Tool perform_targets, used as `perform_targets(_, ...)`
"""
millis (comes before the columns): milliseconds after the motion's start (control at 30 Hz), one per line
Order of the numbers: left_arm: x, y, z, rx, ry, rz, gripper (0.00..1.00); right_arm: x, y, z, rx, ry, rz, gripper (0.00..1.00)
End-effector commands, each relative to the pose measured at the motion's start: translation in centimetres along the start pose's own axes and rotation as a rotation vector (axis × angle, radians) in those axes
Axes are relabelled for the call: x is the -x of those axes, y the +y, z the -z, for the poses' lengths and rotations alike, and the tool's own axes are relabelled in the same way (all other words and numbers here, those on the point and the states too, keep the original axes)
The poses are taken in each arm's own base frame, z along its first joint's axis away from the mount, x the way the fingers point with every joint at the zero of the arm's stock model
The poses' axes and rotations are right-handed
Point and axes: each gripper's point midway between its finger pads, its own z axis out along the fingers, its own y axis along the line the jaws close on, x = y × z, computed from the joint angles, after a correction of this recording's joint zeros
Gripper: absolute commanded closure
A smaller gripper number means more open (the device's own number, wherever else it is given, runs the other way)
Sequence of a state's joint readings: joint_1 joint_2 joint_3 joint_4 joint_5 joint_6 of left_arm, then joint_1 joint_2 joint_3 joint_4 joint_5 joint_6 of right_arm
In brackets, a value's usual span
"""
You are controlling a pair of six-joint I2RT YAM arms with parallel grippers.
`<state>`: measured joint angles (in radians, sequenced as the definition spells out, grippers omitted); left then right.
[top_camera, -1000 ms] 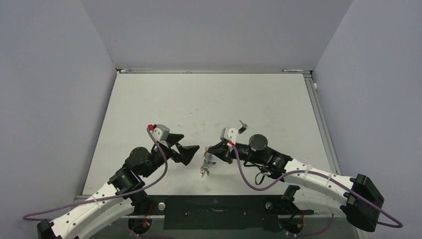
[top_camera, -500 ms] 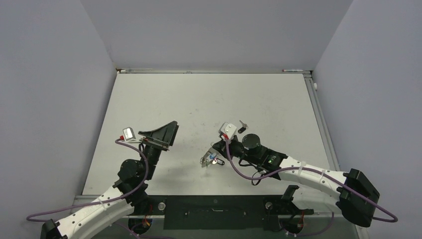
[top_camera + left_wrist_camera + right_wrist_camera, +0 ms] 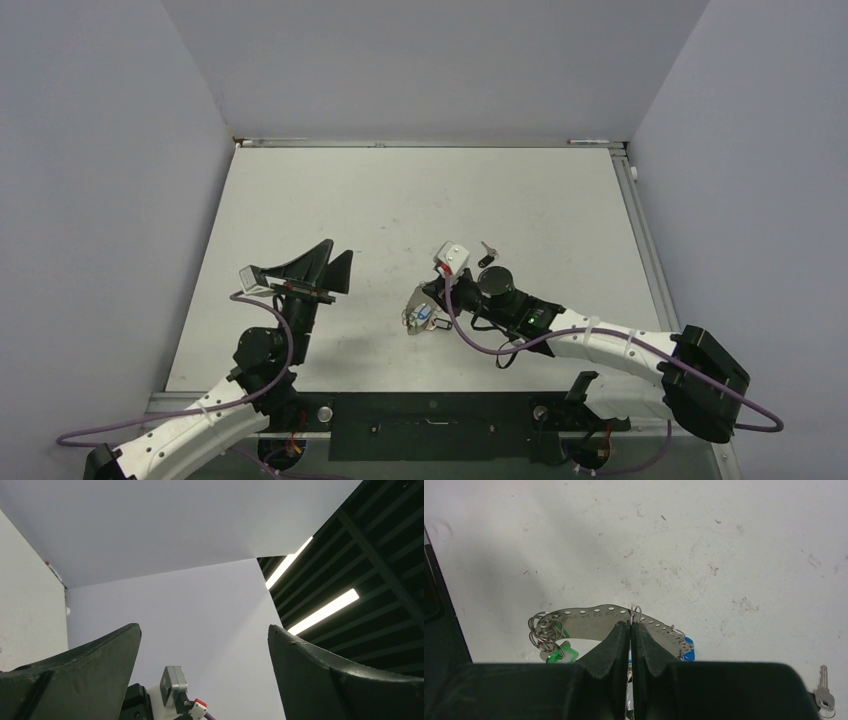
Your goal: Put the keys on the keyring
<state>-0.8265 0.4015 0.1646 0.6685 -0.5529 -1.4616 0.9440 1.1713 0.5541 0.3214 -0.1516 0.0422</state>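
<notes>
My right gripper (image 3: 630,625) is shut on the keyring (image 3: 589,617), which here looks like a curved grey metal band with a row of holes, held just above the table. Small split rings (image 3: 541,630) hang at its left end. A green key head (image 3: 560,655) and a blue key head (image 3: 688,655) hang from it, partly hidden by my fingers. In the top view the bundle (image 3: 417,318) hangs at the right gripper (image 3: 427,304). A loose black-headed key (image 3: 486,253) lies on the table behind it, and also shows in the right wrist view (image 3: 823,694). My left gripper (image 3: 325,264) is open, empty and raised, pointing up (image 3: 202,630).
The white table (image 3: 400,200) is scuffed, with grey walls on three sides. A black rail (image 3: 430,420) runs along the near edge between the arm bases. The right arm's wrist camera (image 3: 172,685) shows in the left wrist view.
My left gripper has pulled back to the left, away from the keys, and tilted upward, open. My right gripper has carried the keyring bundle slightly away from the near edge.
</notes>
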Motion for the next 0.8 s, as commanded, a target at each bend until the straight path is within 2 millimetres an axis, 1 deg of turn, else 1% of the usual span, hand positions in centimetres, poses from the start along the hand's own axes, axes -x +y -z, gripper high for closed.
perform_targets(0, 0.6, -2.9, -0.3, -0.05, -0.029, 0.083, 0.04, 1.8, 0.0, -0.8, -0.004, -0.047, -0.017, 0.95)
perform_targets(100, 0.3, -3.9, -0.4, -0.084, -0.015, 0.08, 0.04, 1.7, 0.1, -1.3, 0.004, -0.042, -0.026, 0.95)
perform_targets(233, 0.7, -3.3, -0.4, -0.061, -0.029, 0.219, 0.04, 1.5, 0.4, -1.8, 0.014, -0.033, -0.042, 0.95)
perform_targets(367, 0.8, -3.2, -0.4, -0.044, -0.035, 0.224, 0.04, 1.5, 0.6, -2.0, 0.021, -0.031, -0.047, 0.95)
perform_targets(500, 0.7, -3.2, -0.3, -0.017, -0.026, 0.188, 0.04, 1.2, 0.5, -2.1, 0.014, -0.026, -0.049, 0.95)
perform_targets(633, 0.3, -4.1, -0.4, -0.028, -0.007, 0.135, 0.04, 1.0, 0.7, -2.5, 0.025, -0.016, -0.05, 0.95)
perform_targets(700, 0.0, -4.8, -0.4, -0.044, 0.01, 0.106, 0.04, 1.0, 0.7, -2.6, 0.027, -0.011, -0.051, 0.95)
perform_targets(767, -0.8, -6.0, -0.4, -0.068, 0.053, 0.046, 0.04, 0.9, 0.6, -2.7, 0.025, -0.011, -0.049, 0.95)
